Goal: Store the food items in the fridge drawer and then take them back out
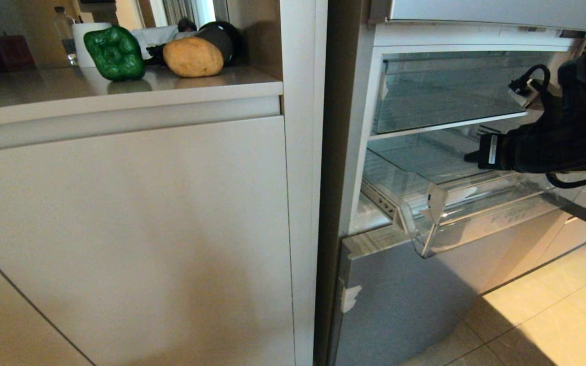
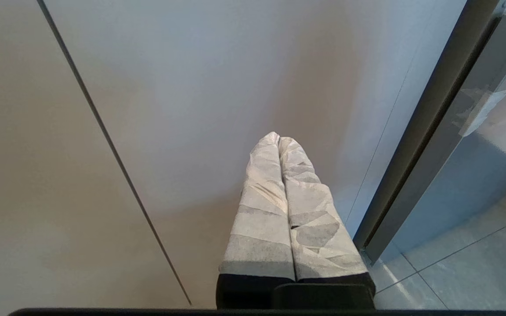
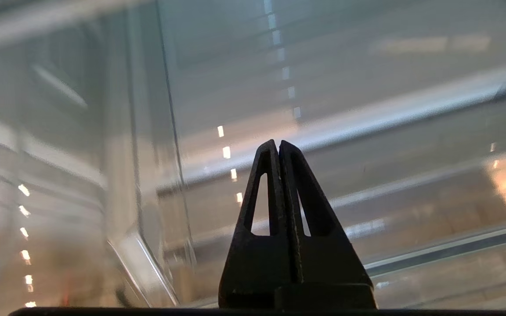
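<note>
Fingers of the right gripper are clenched empty over the pulled-out fridge drawer; bell pepper and potato wait on the surface.

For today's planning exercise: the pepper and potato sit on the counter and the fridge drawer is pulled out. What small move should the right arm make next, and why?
Probably keep the right gripper inside the front of the empty fridge drawer and pull the drawer further out, to make room for the green bell pepper and the potato; its fingers stay shut on nothing. The left gripper is parked by the cabinet.
</note>
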Controlling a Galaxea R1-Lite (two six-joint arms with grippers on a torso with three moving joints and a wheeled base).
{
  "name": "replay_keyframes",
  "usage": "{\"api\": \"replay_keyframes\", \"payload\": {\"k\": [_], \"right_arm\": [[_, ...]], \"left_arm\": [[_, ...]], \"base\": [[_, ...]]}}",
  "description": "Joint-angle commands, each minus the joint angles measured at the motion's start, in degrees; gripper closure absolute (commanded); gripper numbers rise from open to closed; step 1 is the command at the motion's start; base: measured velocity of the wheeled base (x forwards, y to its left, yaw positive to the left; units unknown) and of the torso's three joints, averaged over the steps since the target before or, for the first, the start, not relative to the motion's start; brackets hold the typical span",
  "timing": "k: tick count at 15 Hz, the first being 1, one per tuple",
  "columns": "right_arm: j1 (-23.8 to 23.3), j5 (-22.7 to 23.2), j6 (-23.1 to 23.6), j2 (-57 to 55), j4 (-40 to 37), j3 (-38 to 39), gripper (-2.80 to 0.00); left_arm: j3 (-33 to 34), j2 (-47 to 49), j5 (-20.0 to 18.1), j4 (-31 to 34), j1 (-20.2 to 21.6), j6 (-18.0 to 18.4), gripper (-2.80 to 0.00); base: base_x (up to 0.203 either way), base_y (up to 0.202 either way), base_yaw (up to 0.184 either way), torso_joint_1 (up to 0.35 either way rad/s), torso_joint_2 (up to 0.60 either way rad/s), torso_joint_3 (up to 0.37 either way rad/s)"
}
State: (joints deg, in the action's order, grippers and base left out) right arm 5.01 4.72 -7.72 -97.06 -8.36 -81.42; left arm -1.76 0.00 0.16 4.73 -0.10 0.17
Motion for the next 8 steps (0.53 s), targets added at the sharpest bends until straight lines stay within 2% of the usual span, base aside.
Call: {"api": "replay_keyframes", "payload": {"k": [1,4,8], "right_arm": [[0.08,0.03,0.06,-0.62,-5.92,-2.52,0.00],[0.08,-0.68,0.31,0.91,-17.08,-7.68,0.00],[0.09,-4.83,1.83,4.92,-28.74,-11.28,0.00]], "left_arm": [[0.00,0.00,0.02,0.02,0.01,-0.08,0.00],[0.00,0.00,0.02,0.02,0.01,-0.03,0.00],[0.00,0.00,0.02,0.02,0.01,-0.08,0.00]], "base": [[0.000,0.000,0.000,0.000,0.00,0.000],[0.000,0.000,0.000,0.000,0.00,0.000],[0.000,0.000,0.000,0.000,0.00,0.000]]}}
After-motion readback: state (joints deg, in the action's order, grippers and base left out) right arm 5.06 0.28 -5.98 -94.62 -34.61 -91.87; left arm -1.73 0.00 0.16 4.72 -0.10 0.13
